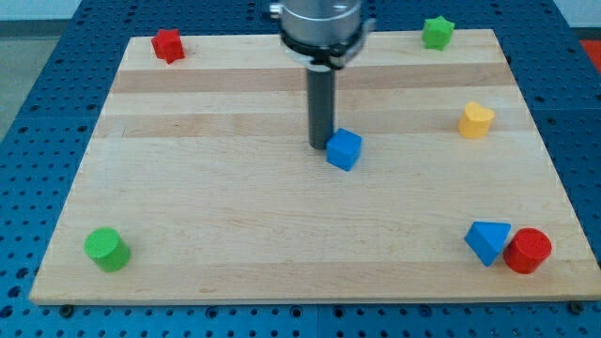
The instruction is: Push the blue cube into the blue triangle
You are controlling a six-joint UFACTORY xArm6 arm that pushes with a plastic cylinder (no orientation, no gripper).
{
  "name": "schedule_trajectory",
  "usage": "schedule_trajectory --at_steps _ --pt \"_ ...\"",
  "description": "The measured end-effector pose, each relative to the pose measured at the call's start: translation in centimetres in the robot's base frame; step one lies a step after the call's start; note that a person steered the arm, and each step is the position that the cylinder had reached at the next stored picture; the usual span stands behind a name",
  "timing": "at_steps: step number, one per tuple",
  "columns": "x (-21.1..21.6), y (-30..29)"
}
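The blue cube (344,149) sits near the middle of the wooden board (235,216). My tip (321,145) rests on the board right at the cube's left side, touching or nearly touching it. The blue triangle (487,241) lies near the view's bottom right corner, far to the right of and below the cube. A red cylinder (528,251) stands against the triangle's right side.
A red star-shaped block (167,44) is at the view's top left. A green star-shaped block (437,32) is at the top right. A yellow block (476,120) is at the right. A green cylinder (106,249) is at the bottom left.
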State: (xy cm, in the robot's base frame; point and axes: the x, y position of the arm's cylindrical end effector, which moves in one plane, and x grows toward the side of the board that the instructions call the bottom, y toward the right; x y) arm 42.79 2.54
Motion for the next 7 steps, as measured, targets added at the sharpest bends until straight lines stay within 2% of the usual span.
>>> schedule_trajectory --at_steps 4,7 --pt "5.9 12.1" --pt "7.8 15.2"
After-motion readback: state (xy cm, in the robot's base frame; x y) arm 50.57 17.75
